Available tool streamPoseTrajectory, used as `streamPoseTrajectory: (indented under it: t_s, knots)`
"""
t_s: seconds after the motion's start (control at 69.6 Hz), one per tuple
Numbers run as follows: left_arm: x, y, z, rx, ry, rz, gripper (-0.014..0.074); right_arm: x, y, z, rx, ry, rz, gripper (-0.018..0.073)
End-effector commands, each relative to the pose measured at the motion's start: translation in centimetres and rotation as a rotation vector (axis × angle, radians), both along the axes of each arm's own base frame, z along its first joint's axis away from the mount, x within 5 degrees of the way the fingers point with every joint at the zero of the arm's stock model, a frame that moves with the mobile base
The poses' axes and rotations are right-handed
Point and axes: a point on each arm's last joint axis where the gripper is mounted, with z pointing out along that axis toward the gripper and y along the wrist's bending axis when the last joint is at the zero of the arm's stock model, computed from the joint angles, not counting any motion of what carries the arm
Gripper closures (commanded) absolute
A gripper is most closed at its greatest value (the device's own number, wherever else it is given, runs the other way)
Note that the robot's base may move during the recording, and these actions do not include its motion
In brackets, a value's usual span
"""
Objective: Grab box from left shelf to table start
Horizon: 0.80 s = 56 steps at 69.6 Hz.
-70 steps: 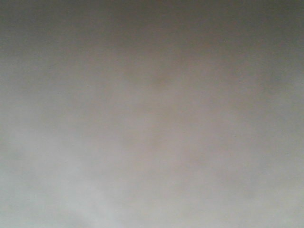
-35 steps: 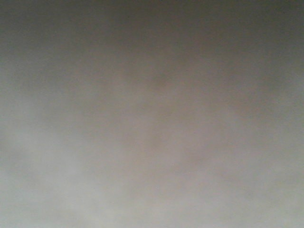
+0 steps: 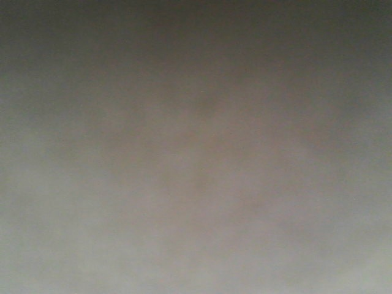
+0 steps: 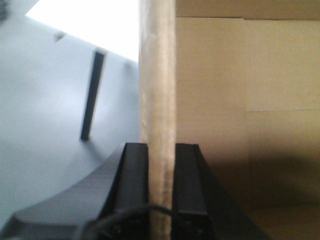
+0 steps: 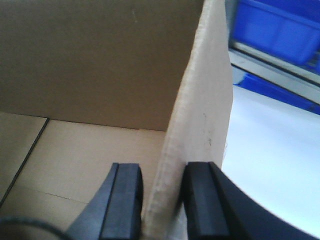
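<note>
Well, at the left wrist, my left gripper (image 4: 161, 150) has its black fingers (image 4: 134, 185) clamped on the top edge of one wall of the cardboard box (image 4: 225, 100), one finger outside and one inside the open carton. Past that wall I make out only a pale surface and a dark upright bar (image 4: 92, 95).

The front-facing camera gives me nothing but an even grey-brown blur. It may be a face of the carton close against the lens, but I cannot confirm that.

At the right wrist, my right gripper (image 5: 161, 170) is pinched the same way on the opposite wall, and the raw corrugated edge stands between its pads. A blue crate (image 5: 280, 30) sits off to that side above a white surface (image 5: 270, 150). I see no rollers or rail of the left shelf in any view.

So the box hangs between both arms by its two side walls, and I judge this to be the carry toward the table. Next I would move both arms together at matched height so neither wall tears or slips, set the base down flat, and only then let the fingers part.
</note>
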Motion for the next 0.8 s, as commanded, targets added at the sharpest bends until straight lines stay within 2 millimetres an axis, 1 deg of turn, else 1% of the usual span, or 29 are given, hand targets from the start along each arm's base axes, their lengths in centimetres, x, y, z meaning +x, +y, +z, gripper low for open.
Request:
streamPoseTrajectory:
  t_s: [0.0, 0.79]
  knots:
    - [-0.63, -0.46, -0.07, -0.015, 0.085, -0.058, 0.0696, -0.06, -0.11, 1.51, 0.007, -0.106, -0.009, 0.0502]
    - [-0.58, -0.47, -0.08, -0.015, 0.087, -0.058, 0.0696, -0.06, -0.11, 1.51, 0.007, -0.106, -0.009, 0.0502]
